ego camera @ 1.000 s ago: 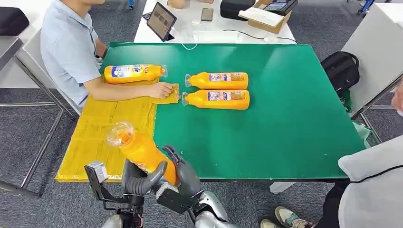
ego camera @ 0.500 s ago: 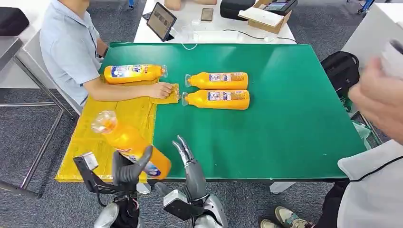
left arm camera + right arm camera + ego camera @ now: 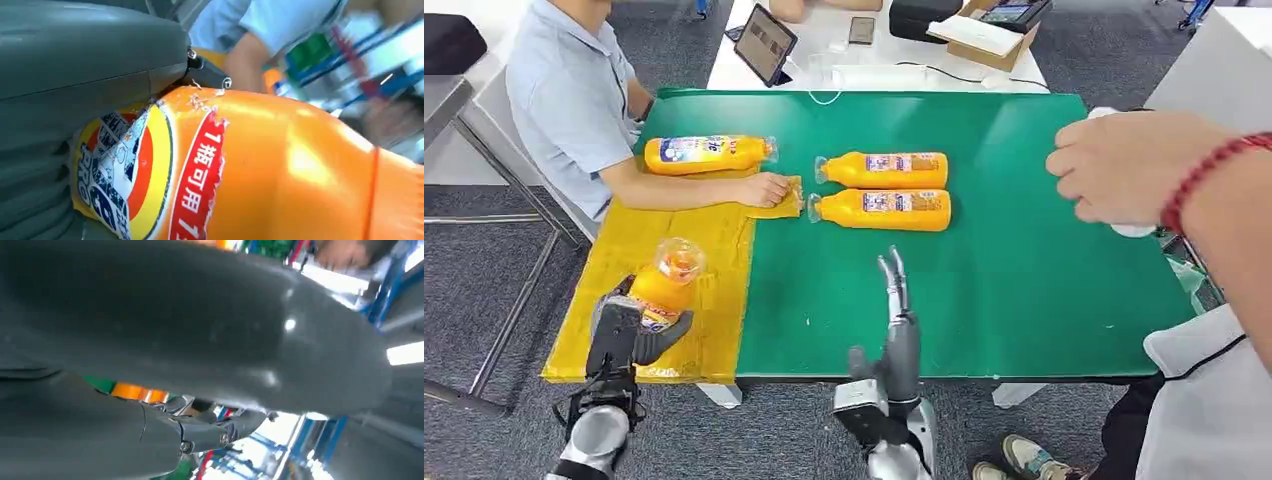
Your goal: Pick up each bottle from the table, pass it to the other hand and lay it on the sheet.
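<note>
My left hand [image 3: 629, 335] grips an orange bottle [image 3: 667, 283] over the near part of the yellow sheet [image 3: 624, 250]; its clear cap end points up and away from me. Up close, the bottle's orange body [image 3: 280, 170] lies against my left hand's grey cover [image 3: 75, 75]. My right hand [image 3: 899, 320] is over the green table's [image 3: 1044, 250] near edge, fingers straight and together, holding nothing. Two orange bottles [image 3: 882, 169] [image 3: 881, 210] lie side by side on the green top. A third bottle [image 3: 707, 154] lies at the sheet's far end.
A seated person's hand [image 3: 764, 189] presses on the sheet's inner corner. Another person's arm with a red bracelet [image 3: 1154, 165] reaches in over the table's right side. A tablet [image 3: 763, 43] and a box [image 3: 984, 35] stand on the white table behind.
The bottle stayed in my left hand, which swung left over the sheet. My right hand moved right and forward. A person's arm came in at right.
</note>
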